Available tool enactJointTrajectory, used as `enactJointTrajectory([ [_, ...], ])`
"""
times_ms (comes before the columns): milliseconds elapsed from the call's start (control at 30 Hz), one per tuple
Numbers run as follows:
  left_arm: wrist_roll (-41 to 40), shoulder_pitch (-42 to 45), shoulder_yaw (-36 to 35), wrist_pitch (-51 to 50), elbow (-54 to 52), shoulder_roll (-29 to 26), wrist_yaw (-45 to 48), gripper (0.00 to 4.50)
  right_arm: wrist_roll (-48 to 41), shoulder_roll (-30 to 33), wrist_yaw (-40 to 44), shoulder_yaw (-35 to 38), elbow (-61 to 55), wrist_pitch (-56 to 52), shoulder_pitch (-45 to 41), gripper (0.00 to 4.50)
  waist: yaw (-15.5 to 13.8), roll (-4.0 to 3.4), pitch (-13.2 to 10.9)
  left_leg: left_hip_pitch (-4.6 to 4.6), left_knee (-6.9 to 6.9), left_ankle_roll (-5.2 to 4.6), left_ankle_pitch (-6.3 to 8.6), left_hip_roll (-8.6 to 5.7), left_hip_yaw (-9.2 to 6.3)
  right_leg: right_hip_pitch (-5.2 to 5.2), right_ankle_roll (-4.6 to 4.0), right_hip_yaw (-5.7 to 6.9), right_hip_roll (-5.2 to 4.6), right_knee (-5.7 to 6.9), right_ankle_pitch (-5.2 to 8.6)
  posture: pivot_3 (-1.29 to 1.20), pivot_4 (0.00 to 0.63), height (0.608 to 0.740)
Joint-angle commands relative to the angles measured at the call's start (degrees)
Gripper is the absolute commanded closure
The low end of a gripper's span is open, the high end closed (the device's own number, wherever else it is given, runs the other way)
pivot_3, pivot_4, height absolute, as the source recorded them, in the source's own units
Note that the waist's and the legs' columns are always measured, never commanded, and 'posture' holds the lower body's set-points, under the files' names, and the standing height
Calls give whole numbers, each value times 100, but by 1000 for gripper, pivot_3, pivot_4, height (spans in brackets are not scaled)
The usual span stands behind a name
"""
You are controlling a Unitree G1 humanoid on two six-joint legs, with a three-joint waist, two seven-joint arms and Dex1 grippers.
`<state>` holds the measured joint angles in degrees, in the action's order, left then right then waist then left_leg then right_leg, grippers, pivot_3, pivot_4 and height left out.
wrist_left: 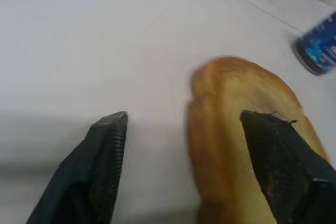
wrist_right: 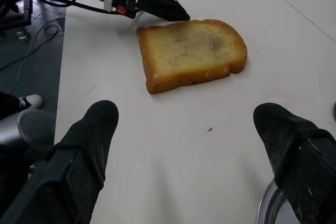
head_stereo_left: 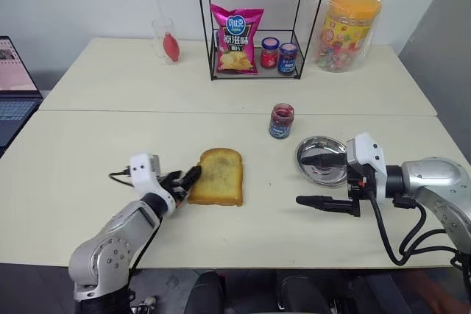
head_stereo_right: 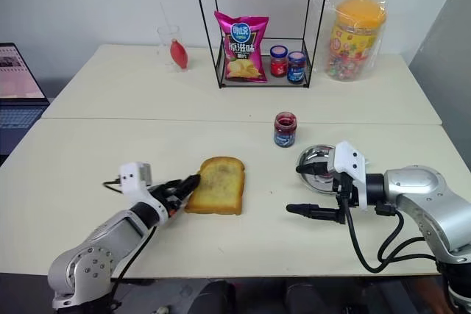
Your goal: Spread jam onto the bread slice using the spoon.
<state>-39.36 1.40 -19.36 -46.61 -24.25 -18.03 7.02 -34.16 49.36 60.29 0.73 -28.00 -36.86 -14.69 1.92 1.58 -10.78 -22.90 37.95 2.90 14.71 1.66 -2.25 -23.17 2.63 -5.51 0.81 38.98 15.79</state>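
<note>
The left gripper (head_stereo_left: 190, 179), jaws open and empty, sits at the bread slice (head_stereo_left: 218, 176), apparently positioning it. The right gripper (head_stereo_left: 313, 179) waits wide open, jam (head_stereo_left: 281, 120) just beyond it.

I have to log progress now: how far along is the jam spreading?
Early stage. Done: the bread slice lies flat on the table, the jam jar open behind it. In hand: nothing; the left gripper is open at the bread's edge, the right gripper open and empty. Left: scooping and spreading.
</note>
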Motion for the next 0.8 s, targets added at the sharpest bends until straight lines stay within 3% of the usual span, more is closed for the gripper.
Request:
enactJointTrajectory([
  [33,790,84,134,1329,-276,-625,803,419,-10,-99,-134,346,-93,336,42,0,-8,1,-1,0,1,0,0,-1,2,0,0,-1,0,0,0,0,150,740],
  [133,1324,172,464,2161,-306,-1215,1535,419,58,-414,-454,628,83,686,78,0,-16,1,0,-1,1,0,0,-2,7,1,1,-3,-2,-5,1,0,150,740],
  [167,1409,259,601,2398,-359,-1459,1893,226,75,-506,-580,789,170,771,114,0,-20,1,0,-1,1,0,0,-4,12,1,3,-7,-4,-8,1,0,150,740],
  [333,814,652,1137,2266,-733,-2103,3244,5,-75,-797,-1285,1698,643,701,242,0,-25,5,0,-8,-1,1,0,-4,19,0,1,-7,-8,-15,0,0,150,740],
  [433,360,924,1447,1854,-899,-2269,3724,5,-190,-976,-1714,2261,872,628,428,0,-11,3,-1,-6,-5,0,1,0,24,-2,0,-11,-6,-12,-1,0,150,740],
  [600,308,1548,1928,1538,-836,-2189,3828,5,-356,-1658,-2686,3009,1065,535,995,0,-8,2,-2,-4,-9,-1,1,3,8,-2,2,-2,3,-3,5,0,150,740],
  [800,553,1803,2295,1527,-742,-2247,4079,5,-331,-2466,-3492,3050,1370,567,1296,0,89,-5,1,4,-4,-2,0,2,26,-1,9,-22,3,1,6,0,150,740],
])
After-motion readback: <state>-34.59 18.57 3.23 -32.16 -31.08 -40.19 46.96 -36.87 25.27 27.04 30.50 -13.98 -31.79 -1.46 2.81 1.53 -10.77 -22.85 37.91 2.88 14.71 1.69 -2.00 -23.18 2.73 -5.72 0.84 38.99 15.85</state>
